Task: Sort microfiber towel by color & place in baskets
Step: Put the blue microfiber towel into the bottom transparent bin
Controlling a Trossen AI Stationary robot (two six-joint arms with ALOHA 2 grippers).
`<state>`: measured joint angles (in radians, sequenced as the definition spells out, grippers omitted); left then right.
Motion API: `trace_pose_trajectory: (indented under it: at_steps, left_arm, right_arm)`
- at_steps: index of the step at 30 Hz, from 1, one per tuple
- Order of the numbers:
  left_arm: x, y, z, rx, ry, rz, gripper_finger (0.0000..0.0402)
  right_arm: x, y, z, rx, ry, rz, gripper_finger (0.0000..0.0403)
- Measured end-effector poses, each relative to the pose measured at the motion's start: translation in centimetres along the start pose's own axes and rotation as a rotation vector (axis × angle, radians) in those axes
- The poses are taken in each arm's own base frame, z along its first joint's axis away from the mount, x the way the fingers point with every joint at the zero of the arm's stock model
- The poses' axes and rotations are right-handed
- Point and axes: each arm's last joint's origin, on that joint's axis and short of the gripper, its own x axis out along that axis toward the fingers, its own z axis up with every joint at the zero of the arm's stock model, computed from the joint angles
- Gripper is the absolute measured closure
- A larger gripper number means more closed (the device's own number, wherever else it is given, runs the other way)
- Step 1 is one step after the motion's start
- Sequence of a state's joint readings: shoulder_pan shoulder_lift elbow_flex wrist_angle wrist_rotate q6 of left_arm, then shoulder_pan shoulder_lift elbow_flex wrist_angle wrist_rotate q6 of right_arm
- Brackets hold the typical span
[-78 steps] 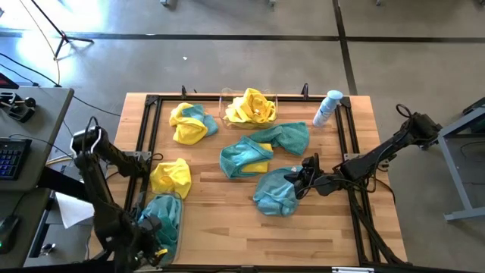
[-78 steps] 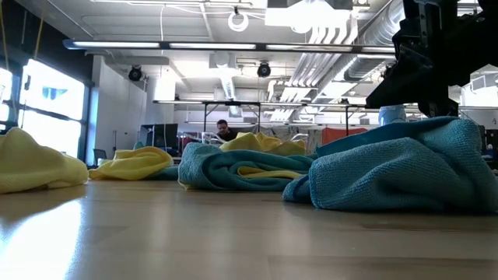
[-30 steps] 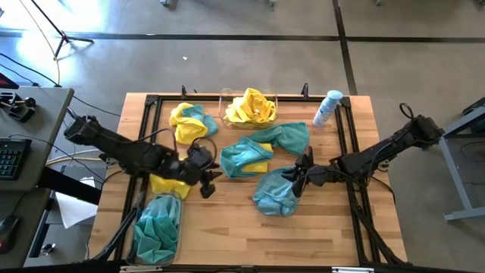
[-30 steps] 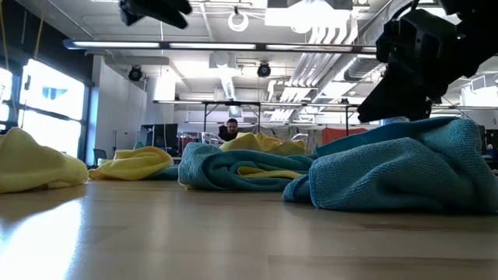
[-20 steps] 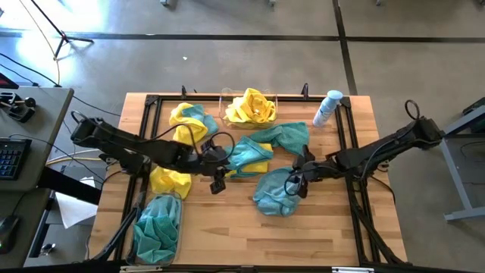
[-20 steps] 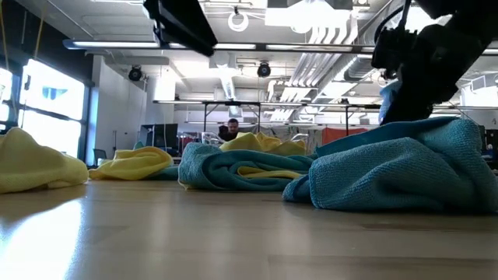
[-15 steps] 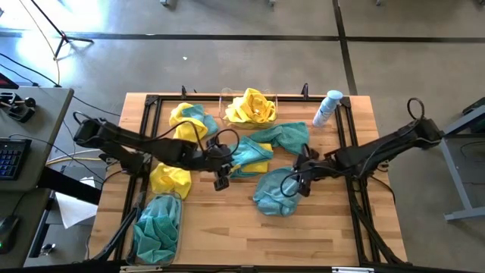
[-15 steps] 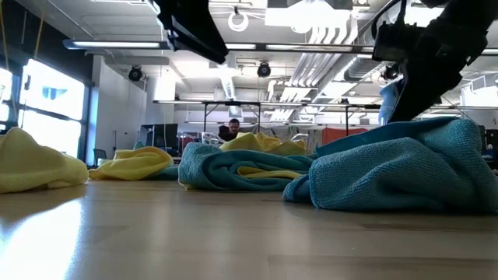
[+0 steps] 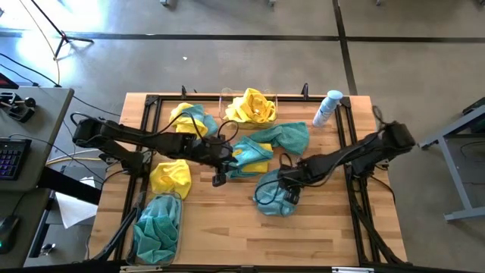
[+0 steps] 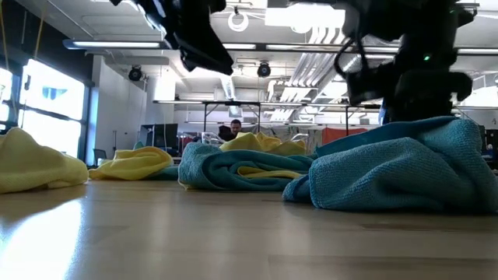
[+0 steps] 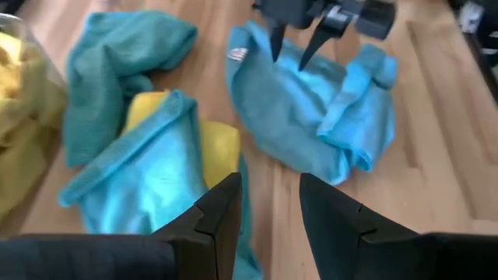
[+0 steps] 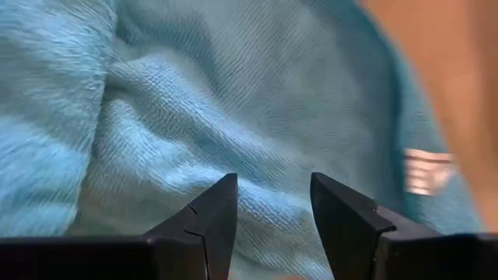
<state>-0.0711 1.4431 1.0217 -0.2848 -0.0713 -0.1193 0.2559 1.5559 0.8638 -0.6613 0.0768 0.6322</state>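
Observation:
A teal microfiber towel (image 9: 273, 199) lies bunched on the table right of centre. My right gripper (image 12: 272, 204) points down over it, open, its fingers close above the cloth (image 11: 292, 47). My left gripper (image 11: 268, 204) is open over the near edge of a teal-and-yellow towel pile (image 9: 246, 155) at centre and holds nothing. One clear basket (image 9: 224, 97) at the far edge holds yellow towels. The other basket (image 9: 179, 220) at the near left holds teal towels. A loose yellow towel (image 9: 170, 176) and a yellow-and-teal pile (image 9: 189, 121) lie on the left. My right gripper's open fingers (image 11: 274, 43) come down from above at the teal towel's far part (image 11: 264, 74). I cannot tell whether their tips touch the cloth. The towel lies slack on the table.
A white-and-blue spray bottle (image 9: 327, 108) stands at the far right. Another teal towel (image 9: 286, 136) lies behind the centre pile. A black frame (image 9: 355, 189) runs along the table's sides. Bare wood (image 9: 227, 227) shows along the near edge.
My left gripper has swung toward the table's right, from beside the loose yellow towel to the centre pile, rising and rolling. My right gripper has tipped from a slant to pointing nearly straight down and has sunk over the teal towel. The towels have not moved.

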Motion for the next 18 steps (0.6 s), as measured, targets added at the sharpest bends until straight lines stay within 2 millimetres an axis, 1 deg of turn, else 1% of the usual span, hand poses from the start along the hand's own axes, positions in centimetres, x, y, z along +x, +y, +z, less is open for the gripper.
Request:
trace_pose_trajectory:
  at_steps: [3, 6, 8, 10, 13, 15, 16, 18]
  left_arm:
    - [0.2, 0.0, -0.9, -0.009, 0.011, -0.023, 0.0282]
    - [0.2, -0.1, -1.1, -0.025, 0.017, -0.039, 0.0282]
    - [0.2, -0.1, -1.1, -0.024, 0.015, -0.049, 0.0282]
    - [0.2, -0.1, -1.0, -0.013, 0.004, -0.055, 0.0282]
    - [0.2, -0.1, -0.8, -0.010, -0.017, -0.058, 0.0282]
    - [0.2, -0.1, -0.7, -0.024, -0.025, -0.059, 0.0282]
    - [0.2, -0.2, -0.6, -0.040, -0.033, -0.060, 0.0282]
    - [0.2, -0.2, -0.5, -0.078, -0.045, -0.063, 0.0282]
  right_arm:
    - [1.5, 0.3, 0.5, 0.037, 0.060, -0.011, 0.0245]
    - [2.8, 0.7, 0.9, 0.097, 0.086, -0.035, 0.0250]
    - [3.4, 0.8, 0.9, 0.136, 0.086, -0.042, 0.0262]
    - [3.8, 1.0, 0.9, 0.162, 0.081, -0.050, 0.0284]
    - [3.8, 1.0, 1.0, 0.205, 0.058, -0.060, 0.0338]
    - [3.3, 1.1, 1.1, 0.234, 0.032, -0.052, 0.0381]
    - [2.9, 1.1, 1.0, 0.245, 0.017, -0.047, 0.0391]
    - [1.9, 1.0, 0.9, 0.279, -0.024, -0.051, 0.0388]
